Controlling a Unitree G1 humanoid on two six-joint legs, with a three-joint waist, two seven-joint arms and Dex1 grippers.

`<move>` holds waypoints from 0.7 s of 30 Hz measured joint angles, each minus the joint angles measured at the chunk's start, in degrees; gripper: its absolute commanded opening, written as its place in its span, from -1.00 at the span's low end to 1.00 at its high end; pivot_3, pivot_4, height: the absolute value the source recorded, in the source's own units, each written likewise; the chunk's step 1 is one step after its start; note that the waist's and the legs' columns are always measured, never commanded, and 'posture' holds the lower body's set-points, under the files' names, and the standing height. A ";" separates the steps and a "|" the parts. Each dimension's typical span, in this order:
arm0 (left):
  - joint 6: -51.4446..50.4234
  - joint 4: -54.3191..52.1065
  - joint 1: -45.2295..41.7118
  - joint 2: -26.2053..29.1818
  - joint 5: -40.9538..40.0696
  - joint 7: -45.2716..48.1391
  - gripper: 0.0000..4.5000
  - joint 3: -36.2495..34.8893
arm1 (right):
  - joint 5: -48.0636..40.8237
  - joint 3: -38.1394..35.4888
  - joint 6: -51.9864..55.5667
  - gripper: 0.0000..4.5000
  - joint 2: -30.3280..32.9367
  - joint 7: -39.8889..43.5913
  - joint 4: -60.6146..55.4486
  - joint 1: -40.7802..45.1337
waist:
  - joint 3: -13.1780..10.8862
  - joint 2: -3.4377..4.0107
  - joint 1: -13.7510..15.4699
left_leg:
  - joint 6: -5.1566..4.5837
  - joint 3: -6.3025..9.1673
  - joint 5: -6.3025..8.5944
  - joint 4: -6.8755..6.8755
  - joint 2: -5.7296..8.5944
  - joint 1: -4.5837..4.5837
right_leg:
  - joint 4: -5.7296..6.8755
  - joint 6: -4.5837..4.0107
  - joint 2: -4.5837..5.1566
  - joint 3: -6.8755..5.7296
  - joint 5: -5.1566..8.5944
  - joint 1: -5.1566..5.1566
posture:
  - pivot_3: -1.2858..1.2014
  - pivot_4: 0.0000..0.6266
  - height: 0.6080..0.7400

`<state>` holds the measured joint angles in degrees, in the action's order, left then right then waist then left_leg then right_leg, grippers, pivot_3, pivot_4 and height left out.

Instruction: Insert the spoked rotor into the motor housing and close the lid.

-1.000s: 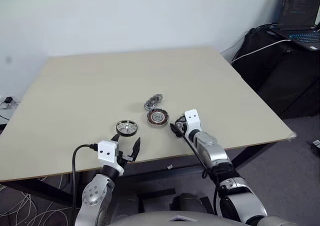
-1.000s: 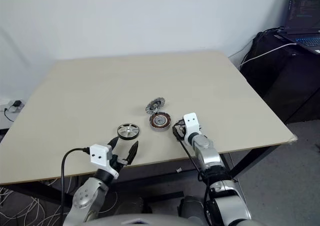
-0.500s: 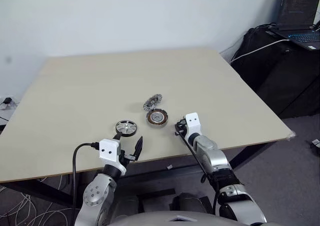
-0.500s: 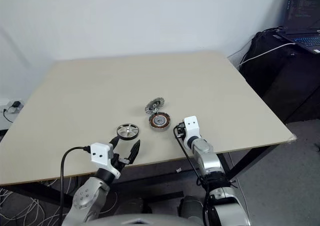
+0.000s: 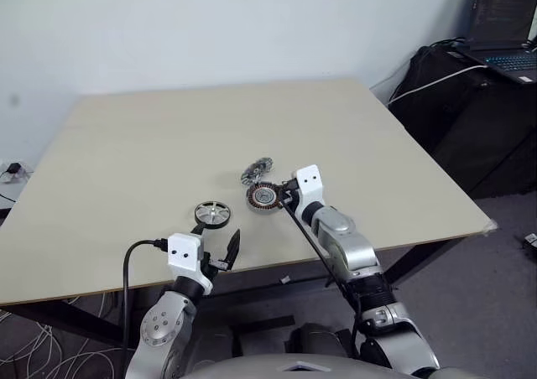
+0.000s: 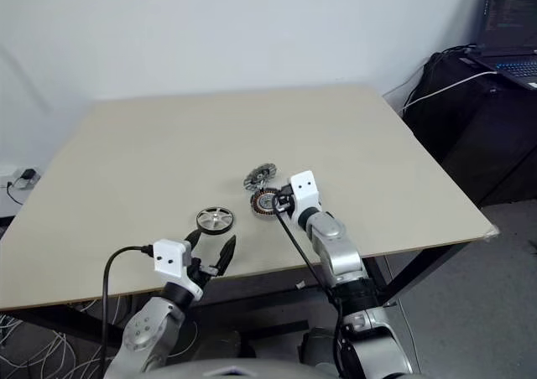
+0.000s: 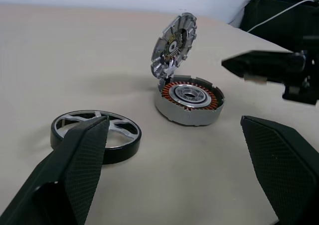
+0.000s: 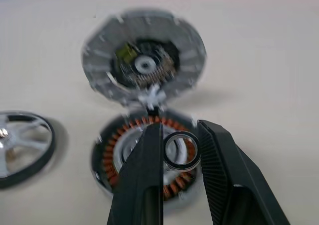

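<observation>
Copper windings ring the silver centre of the motor housing (image 5: 263,196), which sits mid-bench (image 5: 168,136) in the head view with its lid (image 5: 257,172) tipped up behind it and the spoked rotor (image 5: 211,214) lying flat, apart to the left. The right tool (image 5: 285,199) hovers at the housing's right edge; the left tool (image 5: 216,250) waits at the bench's front edge, short of the rotor.

From the left wrist, the rotor (image 7: 96,136) shows a black rim and silver spokes: rigid metal, likely light, smooth and a little slippery. The rim's outer edge, pinched across its width, looks the sensible hold. The left tool (image 7: 179,155) is spread wide, holding nothing. The lid (image 7: 174,45) stands nearly upright at the housing's (image 7: 188,104) far edge, apparently hinged there.

From the right wrist, the right tool (image 8: 180,155) is nearly closed on a small ring (image 8: 181,149), probably a washer, though the view is soft, held just over the housing's (image 8: 144,160) open centre. It is tiny and easily dropped, so it wants a gentle release.
</observation>
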<state>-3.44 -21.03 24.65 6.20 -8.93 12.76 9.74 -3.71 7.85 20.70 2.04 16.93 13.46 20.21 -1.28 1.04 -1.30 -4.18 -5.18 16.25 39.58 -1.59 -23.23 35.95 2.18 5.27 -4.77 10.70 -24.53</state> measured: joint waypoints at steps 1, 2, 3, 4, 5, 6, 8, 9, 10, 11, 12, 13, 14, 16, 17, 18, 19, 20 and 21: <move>0.00 -0.04 0.01 0.02 0.00 -0.12 1.00 0.06 | 0.32 0.38 0.00 -0.70 -0.10 -0.08 0.73 0.59 | 0.00 0.00 -0.02 | 0.00 0.00 0.00 0.00 0.00 0.00 | 0.00 0.00 0.00 0.00 0.00 0.00 | 0.03 -1.00 1.00; 0.00 -0.06 0.06 0.04 0.01 -0.18 1.00 0.08 | 0.61 0.57 0.02 -0.70 -0.41 -0.41 1.87 1.27 | 0.00 0.00 -0.05 | 0.00 -0.01 0.00 0.00 0.00 0.00 | 0.00 0.00 0.00 0.00 0.00 0.00 | 0.03 -1.00 1.00; 0.01 -0.06 0.12 0.08 0.01 -0.20 1.00 0.12 | 0.81 0.55 0.09 -0.70 -0.89 -0.87 3.17 1.90 | 0.00 0.00 -0.05 | 0.00 -0.01 0.00 0.00 0.00 0.00 | 0.00 0.00 0.00 0.00 0.00 0.00 | 0.03 -1.00 1.00; 0.01 -0.06 0.19 0.11 0.02 -0.21 1.00 0.13 | 0.97 0.55 0.22 -0.70 -1.34 -1.16 4.56 2.46 | 0.00 0.00 -0.06 | 0.00 -0.01 0.00 0.00 0.00 0.00 | 0.01 0.00 -0.01 0.00 0.00 0.01 | 0.03 -1.00 1.00; 0.04 -0.06 0.26 0.13 0.02 -0.21 1.00 0.12 | 1.13 0.63 0.34 -0.70 -1.66 -1.33 5.65 2.95 | -0.01 0.00 -0.05 | 0.00 -0.01 0.00 0.00 0.00 0.00 | 0.01 0.00 -0.01 0.00 0.00 0.00 | 0.03 -1.00 1.00; 0.08 -0.05 0.26 0.17 0.02 -0.19 1.00 0.12 | 1.20 0.69 0.38 -0.70 -1.81 -1.43 6.39 3.35 | -0.02 0.01 -0.04 | 0.00 -0.01 0.00 0.00 0.00 0.00 | 0.01 0.00 -0.01 0.00 0.00 0.00 | 0.03 -1.00 1.00; 0.47 0.19 0.13 0.19 0.01 -0.13 1.00 0.03 | 1.56 0.81 0.20 -0.70 -2.20 -1.73 9.15 4.80 | -0.02 0.01 -0.08 | 0.00 -0.01 0.00 0.00 0.00 0.00 | 0.00 0.00 -0.01 0.00 0.00 0.01 | 0.03 -1.00 1.00; 0.84 0.79 -0.20 0.19 0.01 -0.05 1.00 -0.05 | 1.78 0.81 -0.20 -0.70 -2.41 -1.90 11.05 5.78 | -0.02 0.01 -0.09 | 0.00 -0.02 -0.01 0.00 0.01 0.00 | 0.01 0.00 -0.01 0.00 0.00 0.00 | 0.03 -1.00 1.00; 1.32 1.33 -0.46 0.18 0.01 0.02 1.00 -0.11 | 1.92 0.80 -0.55 -0.70 -2.62 -1.93 12.14 6.23 | -0.02 0.01 -0.08 | -0.03 -0.01 -0.02 0.00 0.01 0.00 | 0.00 0.00 -0.01 0.00 0.00 0.01 | 0.03 -1.00 1.00; 1.74 2.02 -0.74 0.19 0.00 0.12 1.00 -0.17 | 1.98 0.79 -0.84 -0.70 -2.83 -1.94 13.37 6.71 | -0.02 0.01 -0.10 | -0.07 -0.01 -0.05 0.00 0.00 0.00 | 0.00 0.00 -0.02 0.00 0.00 0.01 | 0.03 -1.00 1.00; 2.13 2.88 -1.01 0.17 0.00 0.23 1.00 -0.22 | 2.11 0.80 -1.17 -0.70 -3.07 -1.95 14.51 7.09 | -0.02 0.02 -0.10 | -0.09 -0.01 -0.06 0.00 0.01 0.00 | 0.00 0.00 -0.02 0.00 0.00 0.00 | 0.03 -1.00 1.00; 2.62 3.70 -1.18 0.18 0.00 0.35 1.00 -0.26 | 2.23 0.80 -1.54 -0.70 -3.33 -1.97 15.89 7.66 | -0.02 0.02 -0.17 | -0.14 -0.02 -0.09 -0.01 0.00 -0.01 | 0.00 -0.01 -0.03 0.00 -0.01 0.00 | 0.03 -1.00 1.00; 3.01 4.47 -1.43 0.17 -0.01 0.55 1.00 -0.28 | 2.35 0.78 -1.84 -0.70 -3.46 -1.98 16.88 8.10 | -0.03 0.02 -0.21 | -0.20 -0.02 -0.12 -0.01 0.00 -0.01 | 0.00 -0.01 -0.03 0.00 -0.01 0.00 | 0.03 -1.00 1.00; 3.72 5.71 -1.72 0.18 -0.03 0.98 1.00 -0.42 | 2.48 0.78 -2.28 -0.70 -3.73 -1.97 18.36 8.84 | -0.03 0.02 -0.24 | -0.21 -0.02 -0.13 -0.01 0.00 -0.01 | 0.00 -0.01 -0.03 0.00 -0.01 -0.01 | 0.03 -1.00 1.00; 4.16 6.22 -1.85 0.18 -0.04 1.10 1.00 -0.50 | 2.63 0.78 -2.97 -0.70 -3.81 -1.97 19.50 9.38 | -0.03 0.02 -0.27 | -0.21 -0.03 -0.13 0.00 0.00 -0.01 | 0.00 -0.01 -0.02 0.01 -0.01 0.00 | 0.03 -1.00 1.00; 4.55 7.00 -2.24 0.15 -0.04 1.16 1.00 -0.63 | 2.87 0.77 -3.36 -0.70 -3.87 -2.01 20.88 10.19 | -0.03 0.03 -0.26 | -0.20 -0.03 -0.13 0.00 0.00 -0.01 | 0.00 -0.01 -0.02 0.01 -0.01 0.00 | 0.03 -1.00 1.00; 4.98 7.65 -2.48 0.15 -0.04 1.18 1.00 -0.74 | 3.09 0.76 -4.00 -0.70 -3.96 -2.03 22.05 10.82 | -0.03 0.03 -0.26 | -0.20 -0.03 -0.13 -0.01 0.00 0.00 | 0.01 -0.01 -0.02 0.00 -0.01 0.00 | 0.03 -1.00 1.00; 5.17 7.82 -2.56 0.14 -0.04 1.20 1.00 -0.78 | 3.19 0.74 -4.31 -0.70 -4.02 -2.05 22.72 11.20 | -0.03 0.03 -0.27 | -0.20 -0.03 -0.13 -0.01 0.00 0.00 | 0.01 -0.01 -0.02 0.01 -0.01 0.00 | 0.03 -1.00 1.00; 5.31 7.85 -2.62 0.11 -0.04 1.22 1.00 -0.83 | 3.26 0.71 -4.63 -0.70 -4.11 -2.06 23.63 11.56 | -0.03 0.03 -0.28 | -0.20 -0.03 -0.13 -0.01 0.00 -0.01 | 0.01 -0.01 -0.02 0.01 -0.01 0.00 | 0.03 -1.00 1.00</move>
<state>1.86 -13.18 22.03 6.30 -8.97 13.98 8.90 -0.46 8.56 16.07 -2.07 14.87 37.09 31.76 -1.31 1.07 -1.58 -4.38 -5.21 16.12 39.58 -1.59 -23.23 35.96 2.17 5.24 -4.77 10.69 -24.54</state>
